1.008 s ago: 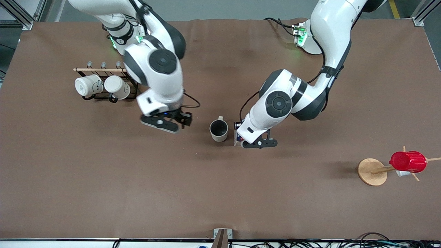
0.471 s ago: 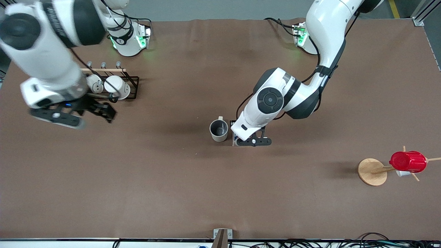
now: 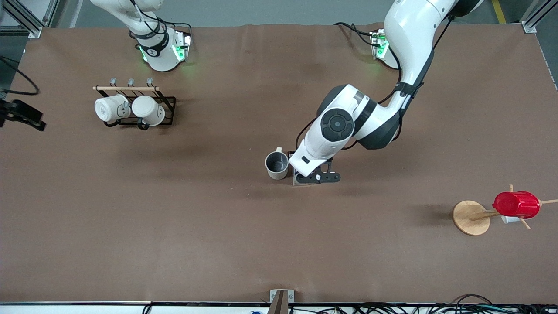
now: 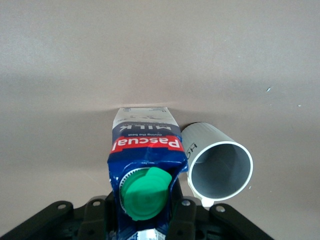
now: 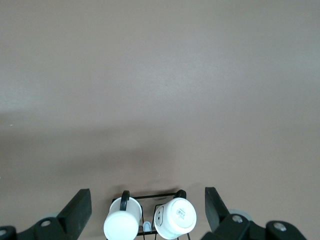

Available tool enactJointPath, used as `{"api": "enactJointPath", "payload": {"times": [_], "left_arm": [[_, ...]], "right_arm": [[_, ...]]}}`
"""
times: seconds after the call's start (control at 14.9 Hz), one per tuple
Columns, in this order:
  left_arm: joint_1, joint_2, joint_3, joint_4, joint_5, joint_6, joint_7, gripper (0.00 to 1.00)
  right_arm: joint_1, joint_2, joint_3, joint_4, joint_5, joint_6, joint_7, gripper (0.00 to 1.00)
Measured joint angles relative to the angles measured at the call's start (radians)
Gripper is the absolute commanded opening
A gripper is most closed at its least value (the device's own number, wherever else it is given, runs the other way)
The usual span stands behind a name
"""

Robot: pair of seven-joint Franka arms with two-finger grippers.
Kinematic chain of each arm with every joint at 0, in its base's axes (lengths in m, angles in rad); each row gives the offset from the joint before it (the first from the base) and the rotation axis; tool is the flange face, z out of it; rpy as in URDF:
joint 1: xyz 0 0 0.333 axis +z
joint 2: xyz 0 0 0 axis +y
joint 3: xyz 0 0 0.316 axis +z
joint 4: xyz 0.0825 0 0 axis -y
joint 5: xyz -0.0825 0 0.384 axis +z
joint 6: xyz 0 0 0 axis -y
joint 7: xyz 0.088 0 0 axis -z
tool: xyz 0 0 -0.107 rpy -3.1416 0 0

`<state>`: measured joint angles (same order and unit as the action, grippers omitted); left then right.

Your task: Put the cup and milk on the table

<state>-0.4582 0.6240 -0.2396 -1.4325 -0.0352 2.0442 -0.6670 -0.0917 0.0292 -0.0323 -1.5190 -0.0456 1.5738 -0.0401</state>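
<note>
The off-white cup [image 3: 277, 165] stands upright on the brown table [image 3: 279, 244] near its middle, grey interior showing. The milk [image 4: 145, 150], a dark blue carton with a green cap, stands close beside the cup [image 4: 220, 167] in the left wrist view. In the front view the milk is almost wholly hidden under the left hand. My left gripper [image 3: 314, 176] is shut on the carton's top, one finger [image 4: 186, 220] on each side. My right gripper [image 3: 24, 115] is open and empty in the air at the right arm's end of the table; its wrist view [image 5: 147, 202] looks down on the mug rack.
A black wire rack [image 3: 168, 102] holding two printed white mugs [image 3: 130, 109] stands near the right arm's base. A red ribbed cup [image 3: 516, 204] hangs on a wooden stand with a round disc base [image 3: 470, 217] at the left arm's end.
My right arm has swung away from beside the cup to the right arm's end of the table, gripper empty. My left gripper has shifted slightly toward the cup with the milk.
</note>
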Motion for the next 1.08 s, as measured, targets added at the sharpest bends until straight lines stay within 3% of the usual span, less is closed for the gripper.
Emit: {"api": "enactJointPath", "payload": {"times": [0.07,0.13,0.27,0.54,0.74,1.08], "left_arm": [[-0.001,0.000,0.000,0.000,0.000,0.001,0.000,0.48],[-0.001,0.000,0.000,0.000,0.000,0.002,0.000,0.60],[-0.001,0.002,0.000,0.000,0.000,0.002,0.000,1.00],[-0.001,0.002,0.003,0.014,0.029,0.009,0.000,1.00],[0.014,-0.039,0.010,0.042,0.137,-0.030,-0.001,1.00],[0.200,-0.231,0.016,0.057,0.191,-0.168,0.055,1.00]], "right_arm": [[0.000,0.000,-0.012,0.005,0.011,-0.003,-0.012,1.00],[0.003,0.000,-0.014,0.005,0.016,-0.004,-0.013,1.00],[0.018,0.001,-0.012,0.005,0.018,-0.007,-0.006,1.00],[0.032,0.001,-0.007,0.005,0.019,-0.030,0.021,1.00],[0.032,0.001,-0.007,0.005,0.019,-0.032,0.022,1.00],[0.037,0.001,-0.006,0.008,0.020,-0.049,0.022,1.00]]}}
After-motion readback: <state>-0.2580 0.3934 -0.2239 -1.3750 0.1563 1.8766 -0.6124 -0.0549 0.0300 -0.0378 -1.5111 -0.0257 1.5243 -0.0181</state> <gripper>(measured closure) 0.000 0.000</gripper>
